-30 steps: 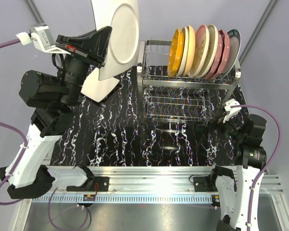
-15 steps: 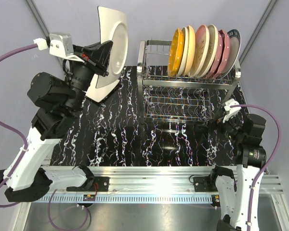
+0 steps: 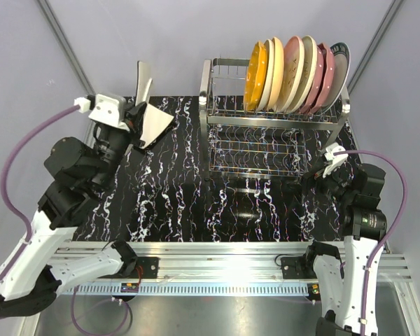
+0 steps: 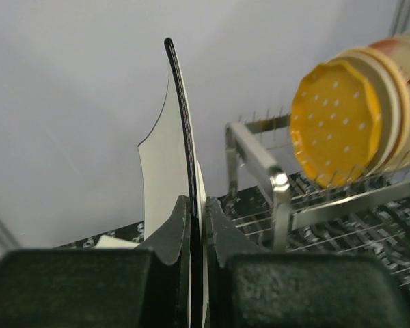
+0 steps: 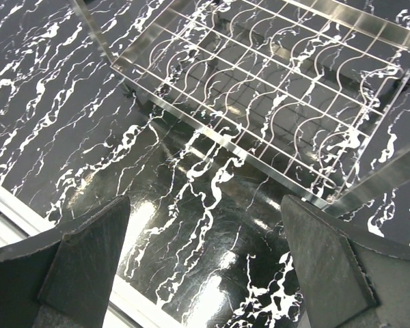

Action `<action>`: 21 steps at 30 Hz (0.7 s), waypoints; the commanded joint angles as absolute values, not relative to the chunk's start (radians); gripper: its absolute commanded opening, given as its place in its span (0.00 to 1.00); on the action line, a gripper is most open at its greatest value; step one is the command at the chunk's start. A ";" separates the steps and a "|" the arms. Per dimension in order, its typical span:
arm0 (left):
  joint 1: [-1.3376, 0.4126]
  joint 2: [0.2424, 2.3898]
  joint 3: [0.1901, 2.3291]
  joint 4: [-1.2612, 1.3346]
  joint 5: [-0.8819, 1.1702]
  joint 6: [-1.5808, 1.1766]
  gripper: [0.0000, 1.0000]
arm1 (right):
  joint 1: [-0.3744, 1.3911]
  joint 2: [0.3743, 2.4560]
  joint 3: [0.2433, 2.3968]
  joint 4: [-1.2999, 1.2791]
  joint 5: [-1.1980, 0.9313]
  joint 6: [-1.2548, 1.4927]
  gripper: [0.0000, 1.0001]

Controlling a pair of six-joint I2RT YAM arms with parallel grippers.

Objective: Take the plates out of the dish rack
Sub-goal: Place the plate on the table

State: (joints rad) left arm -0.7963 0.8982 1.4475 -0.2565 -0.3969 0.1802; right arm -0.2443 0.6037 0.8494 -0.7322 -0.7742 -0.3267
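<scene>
1. My left fingers (image 4: 197, 217) are pinched on the rim of a white plate (image 4: 162, 171). It stands on edge, left of the dish rack (image 3: 276, 119) and apart from it, over the black marbled surface (image 3: 182, 203).
2. Why on edge: plates rack upright, so the rim is the only part I can grab. My read is that holding it vertical also keeps it off the rack's end post (image 4: 277, 184).
3. The other plates (image 3: 294, 66) stand packed in the upper tier, toward the right end. The yellow one (image 4: 335, 116) is first in the row on my side.
4. My right fingers (image 5: 205, 205) are spread wide and hold nothing. They sit low by the rack's near right corner, probably parked out of the way.
5. Can't tell:
   - how far the held plate's lower edge is above the surface, since my own fingers block it;
   - what the white patch (image 3: 157, 124) beside the grip is, either another plate lying flat or this plate's face;
   - how many plates are in the row, because they overlap.
</scene>
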 commanded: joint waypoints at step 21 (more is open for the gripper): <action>-0.552 1.038 1.034 0.218 -0.371 0.689 0.00 | -0.249 0.603 0.867 -0.742 -0.830 -0.351 1.00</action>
State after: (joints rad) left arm -0.6006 1.0397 1.0283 -0.0658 -0.4171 0.6025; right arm -0.2443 0.6121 0.8497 -0.7517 -0.8062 -0.3374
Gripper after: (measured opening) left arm 0.061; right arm 0.994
